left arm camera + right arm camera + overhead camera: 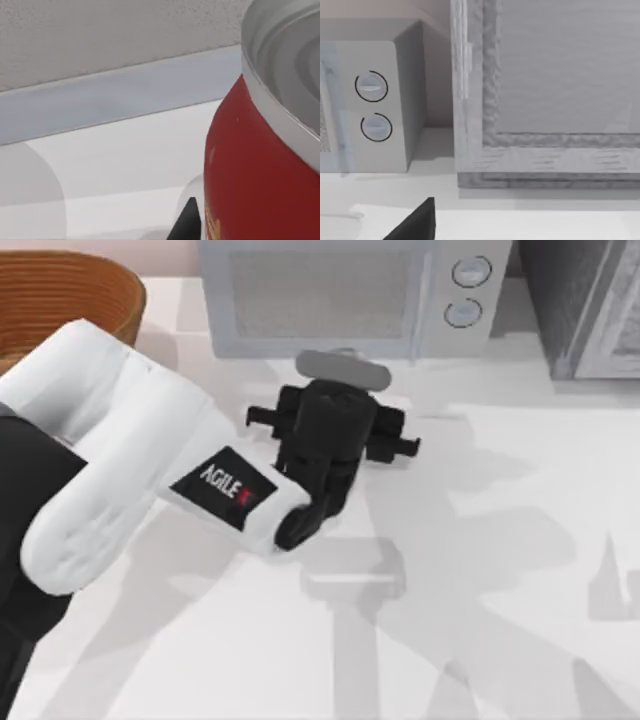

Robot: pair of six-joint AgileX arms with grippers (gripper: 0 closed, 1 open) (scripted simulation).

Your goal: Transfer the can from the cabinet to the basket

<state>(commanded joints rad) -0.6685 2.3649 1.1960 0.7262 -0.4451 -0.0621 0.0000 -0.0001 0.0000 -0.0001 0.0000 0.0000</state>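
Holding small red cylindrical can w/ silver top [260,165], left gripper [335,390] looks closed on it. Light, rigid, slick; grip mid-body. Right fingers: can't tell.

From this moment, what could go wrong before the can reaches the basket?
1. The left gripper works close against the microwave; lifting carelessly could bump its front.
2. The can sits very near the left wrist camera, but no finger contact is visible, so the hold may be insecure.
3. The basket lies at the far left corner; the can could slip on the way.
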